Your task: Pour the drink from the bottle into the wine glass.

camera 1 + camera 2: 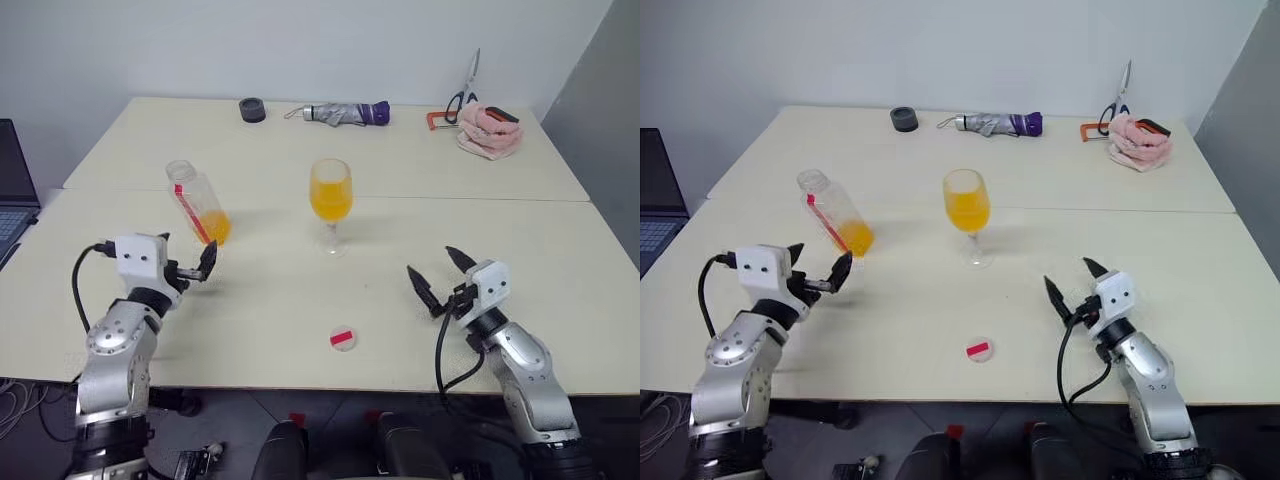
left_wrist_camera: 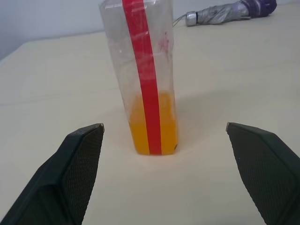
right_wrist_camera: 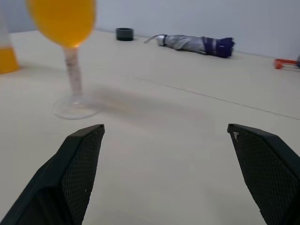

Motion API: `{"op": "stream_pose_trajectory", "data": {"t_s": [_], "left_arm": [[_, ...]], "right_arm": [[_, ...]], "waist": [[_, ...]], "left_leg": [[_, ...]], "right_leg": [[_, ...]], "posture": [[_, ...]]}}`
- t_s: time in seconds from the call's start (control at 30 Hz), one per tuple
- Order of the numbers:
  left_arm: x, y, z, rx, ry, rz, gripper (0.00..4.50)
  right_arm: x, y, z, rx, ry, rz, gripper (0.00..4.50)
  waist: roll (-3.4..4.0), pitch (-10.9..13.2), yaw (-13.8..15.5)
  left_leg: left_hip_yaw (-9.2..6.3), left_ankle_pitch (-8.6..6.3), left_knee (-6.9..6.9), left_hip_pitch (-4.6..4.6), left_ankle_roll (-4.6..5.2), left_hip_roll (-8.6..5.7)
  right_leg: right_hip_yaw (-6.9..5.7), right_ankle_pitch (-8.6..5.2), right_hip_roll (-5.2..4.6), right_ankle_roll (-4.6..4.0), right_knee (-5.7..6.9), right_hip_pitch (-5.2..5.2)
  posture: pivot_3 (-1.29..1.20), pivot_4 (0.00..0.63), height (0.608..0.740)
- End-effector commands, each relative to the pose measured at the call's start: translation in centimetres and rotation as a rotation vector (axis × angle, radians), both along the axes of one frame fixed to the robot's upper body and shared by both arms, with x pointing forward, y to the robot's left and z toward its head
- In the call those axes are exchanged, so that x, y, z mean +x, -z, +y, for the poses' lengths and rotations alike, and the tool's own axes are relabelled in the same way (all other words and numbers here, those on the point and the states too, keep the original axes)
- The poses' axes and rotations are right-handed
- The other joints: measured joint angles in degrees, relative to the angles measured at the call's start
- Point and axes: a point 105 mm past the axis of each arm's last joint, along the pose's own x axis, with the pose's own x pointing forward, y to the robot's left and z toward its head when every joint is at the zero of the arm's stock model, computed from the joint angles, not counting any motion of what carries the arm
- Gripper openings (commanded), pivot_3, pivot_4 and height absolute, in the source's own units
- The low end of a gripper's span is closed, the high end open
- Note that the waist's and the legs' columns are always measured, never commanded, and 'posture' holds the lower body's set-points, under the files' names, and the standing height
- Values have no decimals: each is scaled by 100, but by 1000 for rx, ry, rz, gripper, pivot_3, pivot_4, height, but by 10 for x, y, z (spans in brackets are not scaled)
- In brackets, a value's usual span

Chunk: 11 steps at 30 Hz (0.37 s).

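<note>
The clear bottle (image 1: 197,200) stands uncapped on the table's left side, a red strip down its side and a little orange drink (image 2: 152,125) in its bottom. My left gripper (image 1: 188,258) is open just in front of it, level, fingers (image 2: 77,159) apart on either side without touching. The wine glass (image 1: 331,196) stands at the table's middle, its bowl about half full of orange drink (image 3: 61,18). My right gripper (image 1: 431,262) is open near the front right, empty, well apart from the glass and pointing toward it.
A white-and-red cap (image 1: 343,339) lies near the front edge. At the back lie a black roll (image 1: 252,109), a folded umbrella (image 1: 345,113), scissors (image 1: 466,88), a red clamp (image 1: 437,120) and a pink cloth (image 1: 488,131). A laptop (image 1: 12,195) sits far left.
</note>
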Motion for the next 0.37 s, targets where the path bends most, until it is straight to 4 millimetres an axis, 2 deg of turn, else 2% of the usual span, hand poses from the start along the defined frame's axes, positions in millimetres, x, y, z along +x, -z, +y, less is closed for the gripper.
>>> {"op": "stream_pose_trajectory", "data": {"t_s": [0.03,0.17,0.37], "left_arm": [[-10,-13,12,1,-82,-68,4476],[-18,-6,11,-27,-85,-53,4476],[-15,-9,9,-20,-64,-74,4476]], "right_arm": [[4,0,-16,81,72,-4,4500],[8,3,-20,90,101,-8,4500],[10,4,-20,58,113,-22,4500]], "waist": [[0,0,0],[0,0,-2],[0,0,1]], "left_leg": [[1,0,0,0,0,0],[5,0,-3,1,0,0],[3,0,-2,0,0,-4]], "right_leg": [[1,0,0,0,-1,0],[5,0,0,0,-3,0],[2,0,0,0,-5,1]], "posture": [[0,150,740],[0,150,740],[0,150,740]]}}
